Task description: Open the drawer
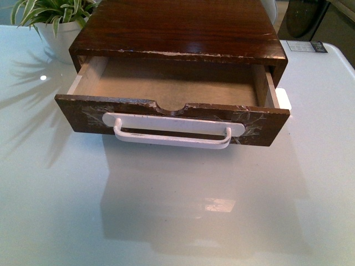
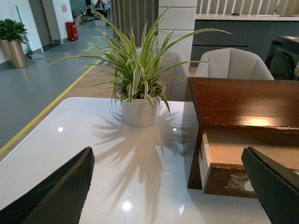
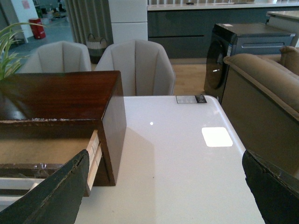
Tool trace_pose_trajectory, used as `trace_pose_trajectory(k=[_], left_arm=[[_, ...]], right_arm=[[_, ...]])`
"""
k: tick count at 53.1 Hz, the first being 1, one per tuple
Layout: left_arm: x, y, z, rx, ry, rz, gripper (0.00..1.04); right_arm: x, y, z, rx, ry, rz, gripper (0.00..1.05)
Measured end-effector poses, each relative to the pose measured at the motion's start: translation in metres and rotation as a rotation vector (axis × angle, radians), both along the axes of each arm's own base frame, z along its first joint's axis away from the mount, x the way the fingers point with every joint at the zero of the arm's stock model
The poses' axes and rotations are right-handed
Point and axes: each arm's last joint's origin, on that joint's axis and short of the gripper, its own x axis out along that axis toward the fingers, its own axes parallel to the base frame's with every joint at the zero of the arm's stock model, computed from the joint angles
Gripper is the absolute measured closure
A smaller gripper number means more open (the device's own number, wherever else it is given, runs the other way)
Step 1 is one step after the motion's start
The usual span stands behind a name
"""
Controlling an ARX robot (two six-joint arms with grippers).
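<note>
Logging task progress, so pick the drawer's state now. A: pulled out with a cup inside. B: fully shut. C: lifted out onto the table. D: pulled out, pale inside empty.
D: the drawer juts forward from its cabinet, and its pale floor shows bare, with nothing lying in it.

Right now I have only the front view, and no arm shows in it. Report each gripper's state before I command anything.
Observer: The left gripper is open, with nothing between its fingers.
Operator: Now give me the right one.
Observer: The right gripper is also open and holds nothing.
Operator: Tell me where they sit relative to the drawer.
Observer: The left wrist view takes in the left end of the drawer and the potted plant beside it. The right wrist view takes in the drawer's right end and the bare table beyond it.
</note>
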Motion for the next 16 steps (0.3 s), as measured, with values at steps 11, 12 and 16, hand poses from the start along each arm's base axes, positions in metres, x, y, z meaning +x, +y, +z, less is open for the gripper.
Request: trace_pose_trajectory(k=[11,12,16], left_arm=[[0.0000,0.0000,0.0000,0.000,0.000,0.000,0.08],[0.0000,0.0000,0.0000,0.000,0.000,0.000,0.08],[0.0000,0.0000,0.0000,0.000,0.000,0.000,0.08]], right_arm=[[0.0000,0.0000,0.0000,0.000,0.000,0.000,0.09],[0.0000,0.0000,0.0000,0.000,0.000,0.000,0.09],[0.0000,0.0000,0.0000,0.000,0.000,0.000,0.09]])
